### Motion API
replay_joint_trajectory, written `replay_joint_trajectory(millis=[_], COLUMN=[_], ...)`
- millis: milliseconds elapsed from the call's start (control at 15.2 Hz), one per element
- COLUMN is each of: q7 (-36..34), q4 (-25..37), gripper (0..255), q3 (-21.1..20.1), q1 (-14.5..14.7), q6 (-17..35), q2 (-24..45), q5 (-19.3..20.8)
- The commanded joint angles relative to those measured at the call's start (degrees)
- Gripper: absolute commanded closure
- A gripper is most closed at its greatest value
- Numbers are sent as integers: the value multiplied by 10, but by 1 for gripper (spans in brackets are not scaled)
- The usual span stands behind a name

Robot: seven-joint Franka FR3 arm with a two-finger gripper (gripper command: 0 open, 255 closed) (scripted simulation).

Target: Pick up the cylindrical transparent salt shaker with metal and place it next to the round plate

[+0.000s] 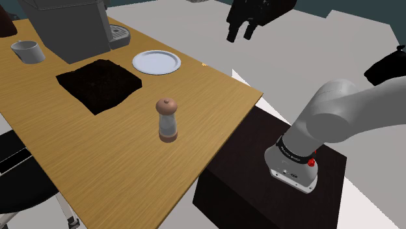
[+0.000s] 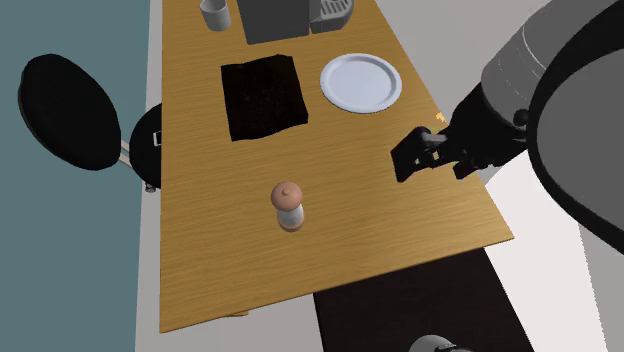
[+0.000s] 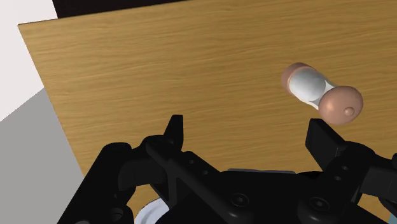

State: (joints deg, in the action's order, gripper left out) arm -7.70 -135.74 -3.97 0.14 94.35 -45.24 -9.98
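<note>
Gripper: 2 black fingers apart, clasping nothing, in air above wooden table, near its edge on stand side. Salt shaker: upright on table, brown cap and base, pale clear middle, well apart from gripper and from round white plate. Dark mat beside plate; grey machine and mug behind it. Shoulder view gives arm base with red button. Second exterior view gives round black stool seat beyond table's far side.
</note>
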Motion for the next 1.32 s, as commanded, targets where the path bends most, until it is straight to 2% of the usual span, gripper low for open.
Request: replay_joint_trajectory(millis=[0,726,990,1254], q7=[-33,-192,-255,-316], q4=[-10,-12,11,40], gripper=[0,0,0,0], q3=[-30,-171,-222,-262], q1=[5,18,14,10], q6=[27,167,217,258], q2=[16,158,233,308], q5=[-16,-66,-61,-41])
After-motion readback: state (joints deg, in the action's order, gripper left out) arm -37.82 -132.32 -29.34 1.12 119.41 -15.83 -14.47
